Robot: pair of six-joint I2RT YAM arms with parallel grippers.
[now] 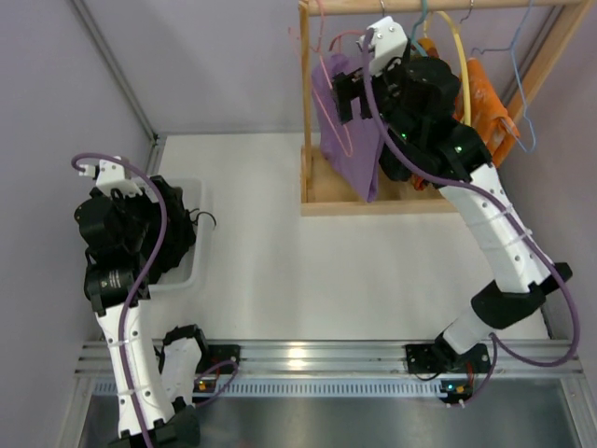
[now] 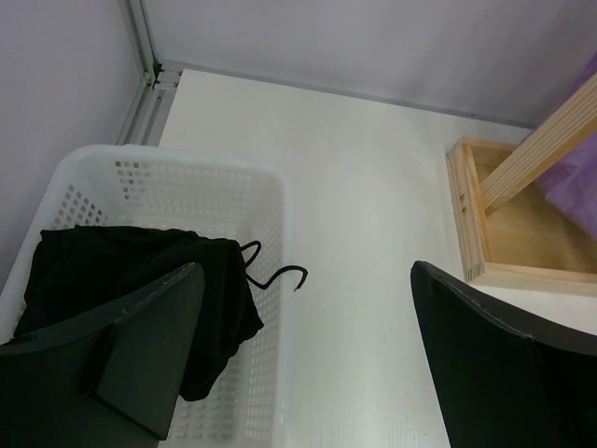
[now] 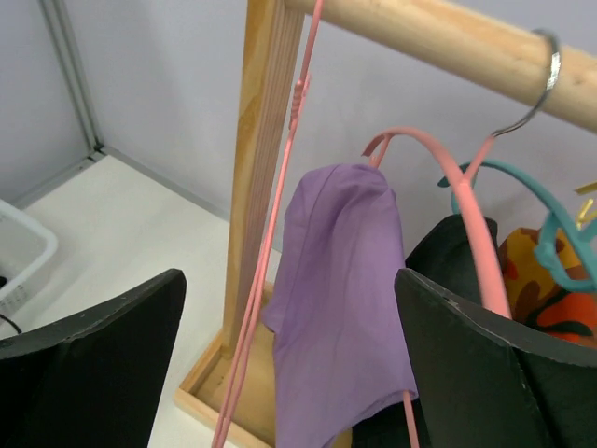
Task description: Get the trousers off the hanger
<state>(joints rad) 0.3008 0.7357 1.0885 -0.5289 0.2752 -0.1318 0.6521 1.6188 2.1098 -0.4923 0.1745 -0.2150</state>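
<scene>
Purple trousers (image 3: pixel 340 308) hang draped over a pink hanger (image 3: pixel 438 159) on the wooden rail (image 3: pixel 438 37). From above, the trousers (image 1: pixel 350 140) hang at the rack's left end. My right gripper (image 3: pixel 289 364) is open right in front of them, its fingers apart on either side of the cloth and holding nothing. In the top view the right gripper (image 1: pixel 359 89) is up by the rail. My left gripper (image 2: pixel 308 373) is open and empty above the table, beside a white basket (image 2: pixel 187 168).
The basket holds a black garment (image 2: pixel 121 271) with a black drawstring hanging over its rim. A second thin pink hanger (image 3: pixel 270 243) hangs by the wooden post (image 3: pixel 266 140). A teal hanger (image 3: pixel 522 182), an orange garment (image 3: pixel 546 280) and black cloth (image 3: pixel 457 252) hang to the right.
</scene>
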